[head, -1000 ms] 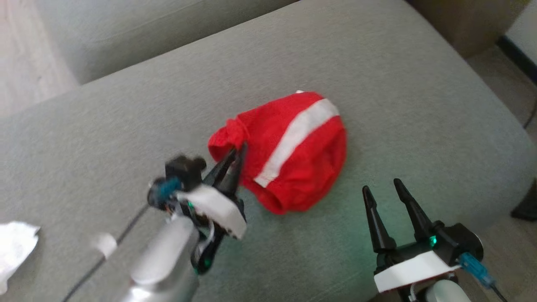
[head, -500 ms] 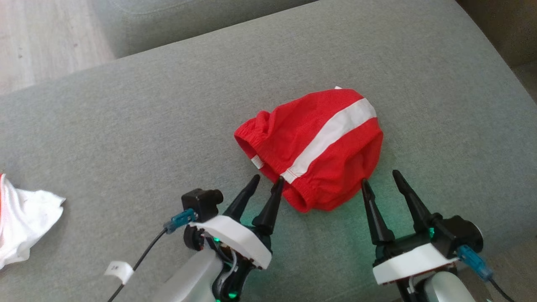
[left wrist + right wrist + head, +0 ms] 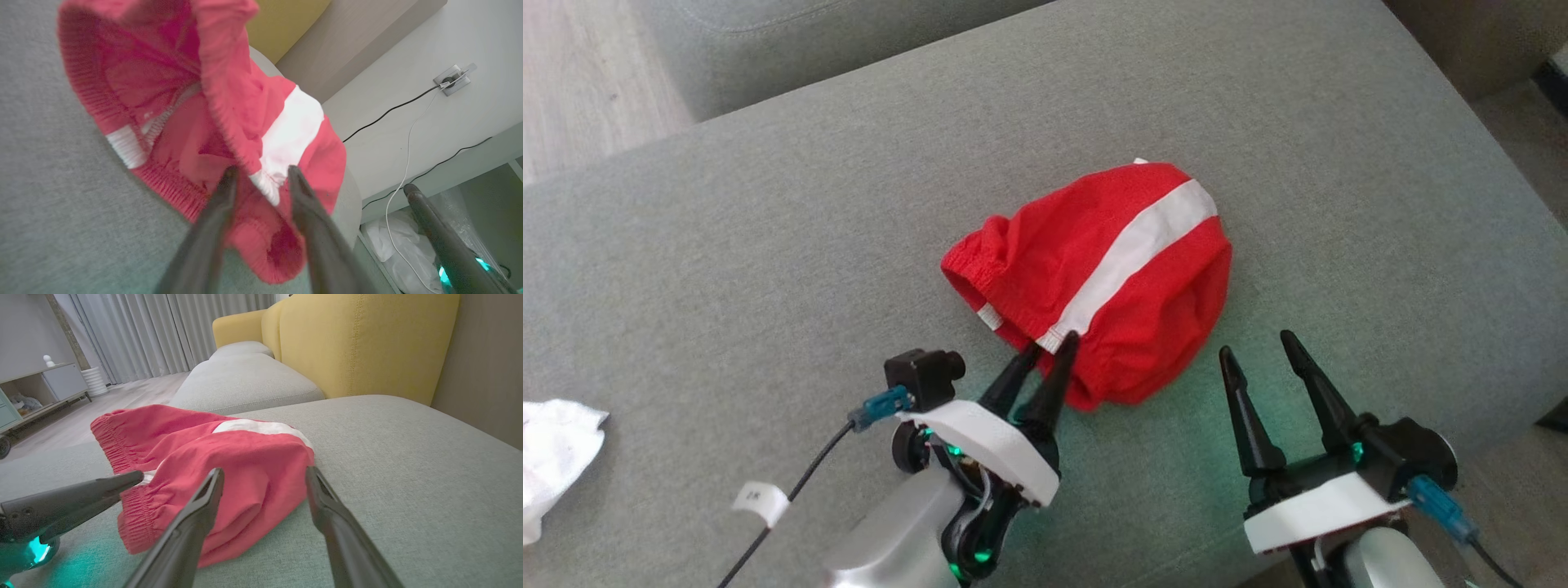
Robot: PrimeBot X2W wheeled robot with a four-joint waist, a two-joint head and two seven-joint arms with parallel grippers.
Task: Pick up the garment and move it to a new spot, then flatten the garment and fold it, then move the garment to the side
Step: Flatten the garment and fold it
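Marking on cable tag (image 3: pixel 760 498) illegible. Jaws of left gripper (image 3: pixel 1052 341) parted astride garment (image 3: pixel 1111 261) hem; right gripper (image 3: pixel 1256 343) spread wide, just beside it.

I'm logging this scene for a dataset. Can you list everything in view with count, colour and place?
garment: one, red with a white stripe, crumpled mid-cushion
cushion: one, grey, under the garment
cloth: one, white, at the cushion's left end
sofa back: one, yellow, behind the cushion
curtains: one set, pale grey, far side of the room
cabinet: one, pale, beside the curtains
wall socket: one, white, on the wall, cables plugged in
floor: pale wood, beyond the cushion
left gripper: one, dark fingers, open, astride the garment's near hem
right gripper: one, dark fingers, open, beside the garment
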